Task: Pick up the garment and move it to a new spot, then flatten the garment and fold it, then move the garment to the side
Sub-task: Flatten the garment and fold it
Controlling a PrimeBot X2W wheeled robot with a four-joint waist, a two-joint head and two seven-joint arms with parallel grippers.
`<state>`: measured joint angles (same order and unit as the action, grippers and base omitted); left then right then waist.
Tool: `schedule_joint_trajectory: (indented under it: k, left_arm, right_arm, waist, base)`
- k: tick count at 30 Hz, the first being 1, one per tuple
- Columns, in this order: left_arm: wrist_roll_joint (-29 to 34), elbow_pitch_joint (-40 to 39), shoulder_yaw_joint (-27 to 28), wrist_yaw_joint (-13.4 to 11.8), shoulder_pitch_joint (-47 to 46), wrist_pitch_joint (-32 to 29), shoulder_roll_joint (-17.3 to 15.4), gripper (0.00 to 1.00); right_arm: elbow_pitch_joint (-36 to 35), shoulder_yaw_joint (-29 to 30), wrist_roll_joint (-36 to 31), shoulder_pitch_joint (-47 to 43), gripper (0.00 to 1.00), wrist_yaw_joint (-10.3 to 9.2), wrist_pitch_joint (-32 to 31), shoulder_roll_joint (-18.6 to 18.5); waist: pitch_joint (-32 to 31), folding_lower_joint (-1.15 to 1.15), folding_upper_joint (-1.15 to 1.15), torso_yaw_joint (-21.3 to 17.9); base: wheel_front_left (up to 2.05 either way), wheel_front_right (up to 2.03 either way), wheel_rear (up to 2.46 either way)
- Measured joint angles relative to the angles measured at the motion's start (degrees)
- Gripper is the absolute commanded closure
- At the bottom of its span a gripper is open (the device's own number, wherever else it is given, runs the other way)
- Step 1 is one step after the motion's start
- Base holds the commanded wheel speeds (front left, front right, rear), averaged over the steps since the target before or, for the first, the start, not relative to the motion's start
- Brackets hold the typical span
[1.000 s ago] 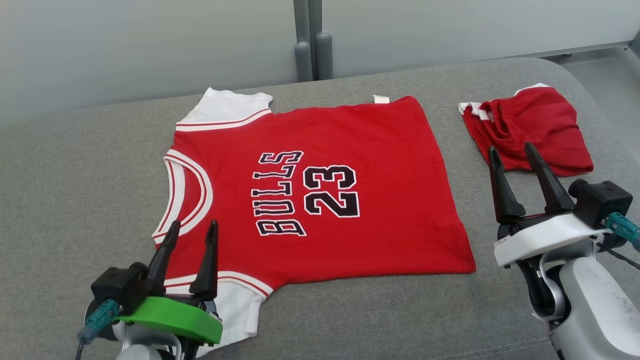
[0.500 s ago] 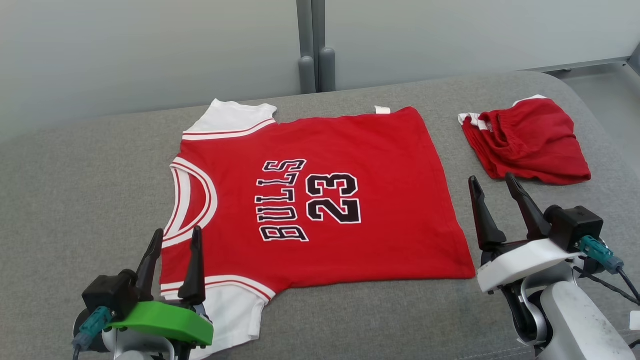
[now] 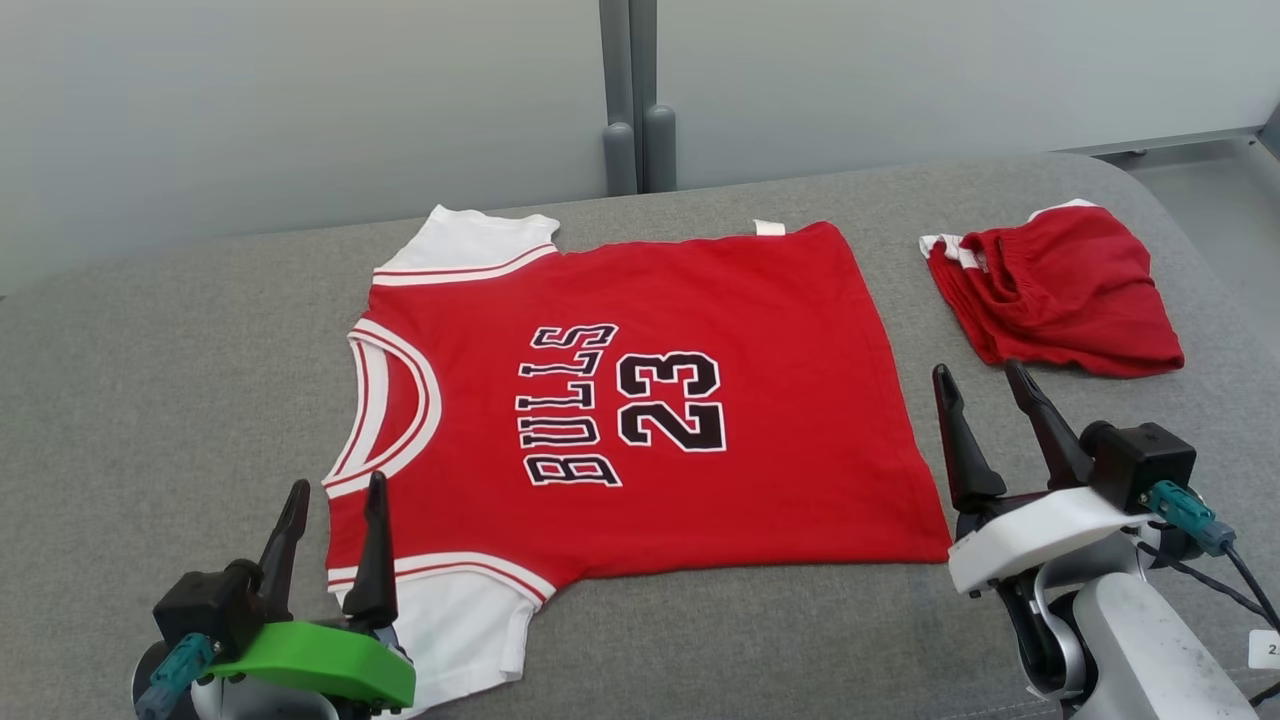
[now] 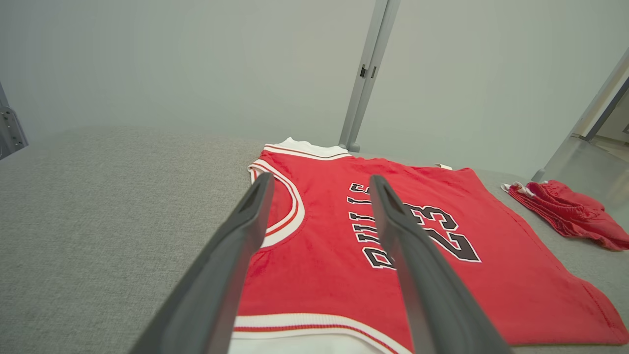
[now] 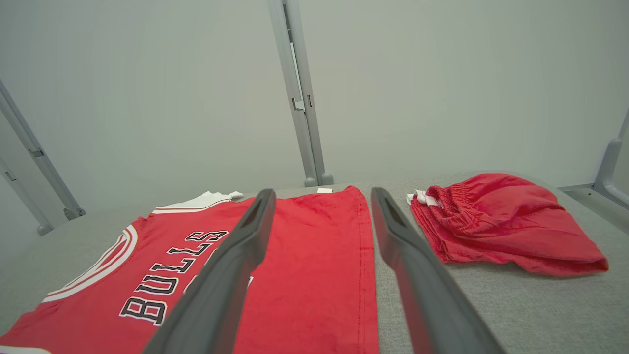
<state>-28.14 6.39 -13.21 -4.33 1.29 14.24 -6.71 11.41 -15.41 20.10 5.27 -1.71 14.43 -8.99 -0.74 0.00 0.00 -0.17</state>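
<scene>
Since the jersey (image 3: 640, 400) lies spread flat and face up on the grey cushion (image 3: 150, 350), neck toward the robot's left and hem toward its right, the flattening looks done or all but done; only slight ripples show along the near edge. Whether it was carried here from another spot cannot be told. No fold has been made: the far sleeve (image 3: 470, 240) and the near sleeve (image 3: 460, 620) both lie out, and the body looks unfolded. Folding and the move to the side are left, so I judge the task at roughly its midpoint.

The left gripper (image 3: 336, 483) hangs at the near sleeve, by the neck, jaws released and grasping nothing. The right gripper (image 3: 976, 368) hangs just beside the hem's near corner, over bare cushion, jaws likewise apart and empty. Bunched red shorts (image 3: 1060, 290) lie apart from the jersey, on the right.

On the chest, in black letters outlined in white, stands "BULLS", with "23" on its hem side; both run sideways in the head view. A small white tag (image 3: 769, 227) pokes out at the hem's far corner; nothing on it can be read. A white sticker (image 3: 1265, 650) by the right arm is cut off by the frame edge and is unreadable
</scene>
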Motion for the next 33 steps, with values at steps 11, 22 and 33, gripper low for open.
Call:
schedule_joint_trajectory:
  k: [11,22,33]
  left_arm:
    - [0.5,-1.0,0.5,0.0,0.9,0.0,0.2,0.00]
    - [0.7,-0.6,1.0,0.0,1.5,0.1,0.3,0.00]
    - [-3.0,2.9,0.4,0.3,7.1,-3.1,0.6,0.00]
  right_arm:
    - [0.0,0.3,-0.1,-0.1,0.00,0.00,0.0,0.2]
    - [0.3,0.6,-0.4,-0.6,0.00,0.02,0.0,0.3]
    - [2.0,1.7,-0.3,-2.6,0.00,0.03,0.0,0.3]
  waist:
    - [-0.2,0.00,0.00,0.1]
    - [0.0,0.00,0.00,0.3]
    - [1.4,0.00,0.00,1.0]
  base:
    - [0.00,0.00,0.00]
    - [0.00,0.00,0.00]
    - [0.00,0.00,0.00]
